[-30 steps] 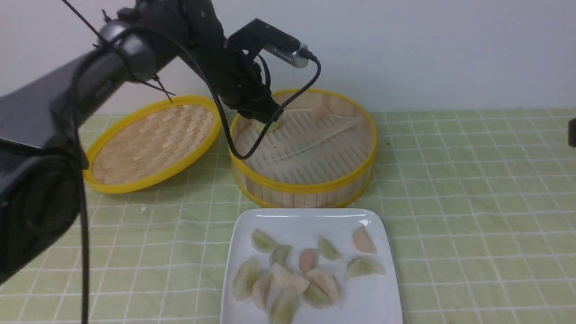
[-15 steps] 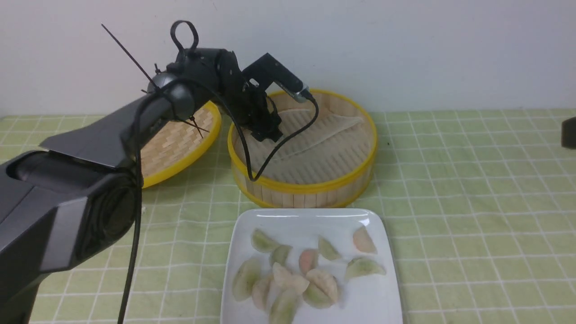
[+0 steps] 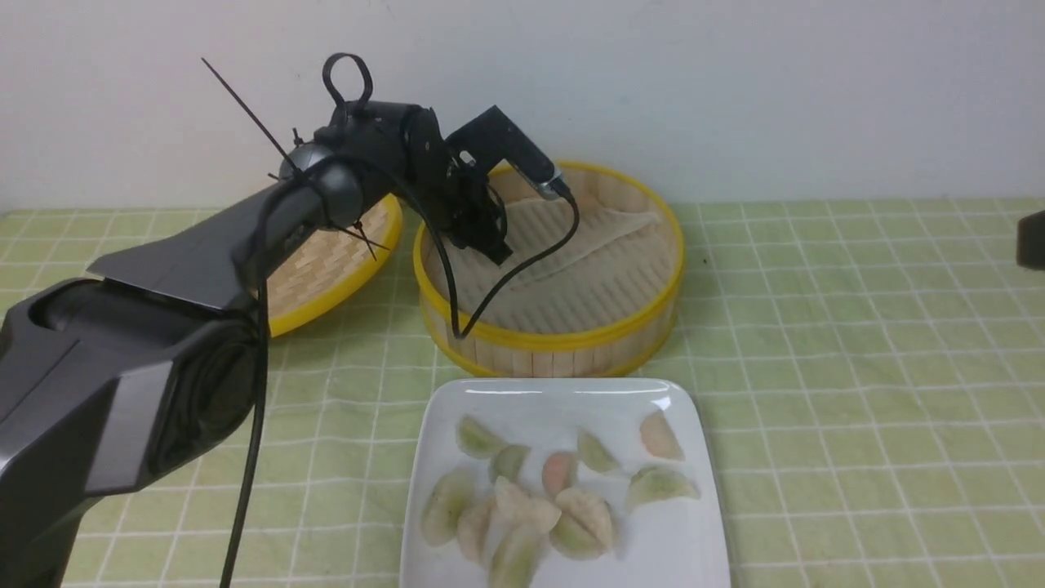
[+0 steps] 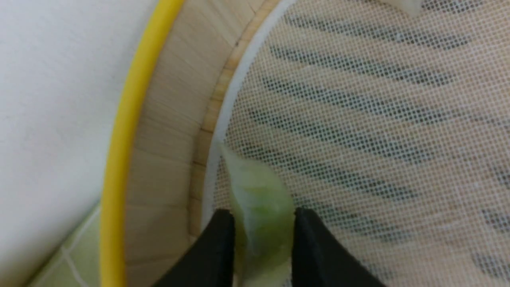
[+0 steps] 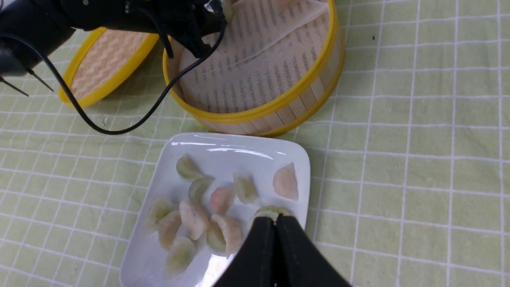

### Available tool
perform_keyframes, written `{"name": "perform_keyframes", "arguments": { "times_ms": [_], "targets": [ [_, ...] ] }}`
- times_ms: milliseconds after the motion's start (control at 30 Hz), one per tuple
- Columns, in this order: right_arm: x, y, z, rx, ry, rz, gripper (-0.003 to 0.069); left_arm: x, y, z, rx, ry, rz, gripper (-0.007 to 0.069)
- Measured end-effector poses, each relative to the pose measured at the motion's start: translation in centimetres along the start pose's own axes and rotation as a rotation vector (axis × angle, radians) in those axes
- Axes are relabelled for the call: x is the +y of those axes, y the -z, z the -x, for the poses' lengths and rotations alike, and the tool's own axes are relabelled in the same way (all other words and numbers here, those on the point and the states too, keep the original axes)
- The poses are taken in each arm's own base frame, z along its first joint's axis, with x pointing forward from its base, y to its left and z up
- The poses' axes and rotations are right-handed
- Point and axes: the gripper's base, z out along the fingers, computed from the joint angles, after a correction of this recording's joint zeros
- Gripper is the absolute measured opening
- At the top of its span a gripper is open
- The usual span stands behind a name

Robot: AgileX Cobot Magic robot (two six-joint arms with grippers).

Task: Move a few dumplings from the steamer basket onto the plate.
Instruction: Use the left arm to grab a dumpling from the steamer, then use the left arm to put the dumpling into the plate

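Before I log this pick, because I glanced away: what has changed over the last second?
The left arm dropped forward into the steamer basket; the left fingers now pinch a green dumpling by its wall. Unchanged: basket, woven lid, plate with its dumplings, and the shut right fingers.
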Motion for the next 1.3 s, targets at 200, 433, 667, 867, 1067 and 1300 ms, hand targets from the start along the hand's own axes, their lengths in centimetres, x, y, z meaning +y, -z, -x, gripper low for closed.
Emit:
{"name": "perform_keyframes", "arguments": {
  "times_ms": [200, 433, 667, 867, 1067, 1300],
  "targets": [
    [0.0, 0.0, 0.0, 0.001, 0.000, 0.001, -0.0015, 0.4, 6.5, 3.2, -0.014, 0.080, 0.001, 0.0166],
    [0.0, 0.0, -0.2, 0.023, -0.001, 0.003, -0.0015, 0.9, 14.8, 5.3, -0.019, 0.138, -0.014, 0.0166],
    [0.1, 0.0, -0.4, 0.043, 0.003, 0.008, -0.0015, -1.2, 21.9, 5.3, 0.032, 0.277, -0.185, 0.0165],
    [0.1, 0.0, -0.5, 0.051, 0.024, 0.008, -0.0015, -6.5, 23.9, 2.0, 0.175, 0.303, -0.297, 0.0165],
    [0.1, 0.0, -0.5, 0.055, 0.059, 0.010, -0.0015, -14.9, 22.2, -3.1, 0.424, 0.208, -0.452, 0.0165],
    [0.1, 0.0, -0.5, 0.060, 0.076, 0.011, -0.0015, -21.0, 19.5, -4.7, 0.483, 0.159, -0.510, 0.0165]
  ]
}}
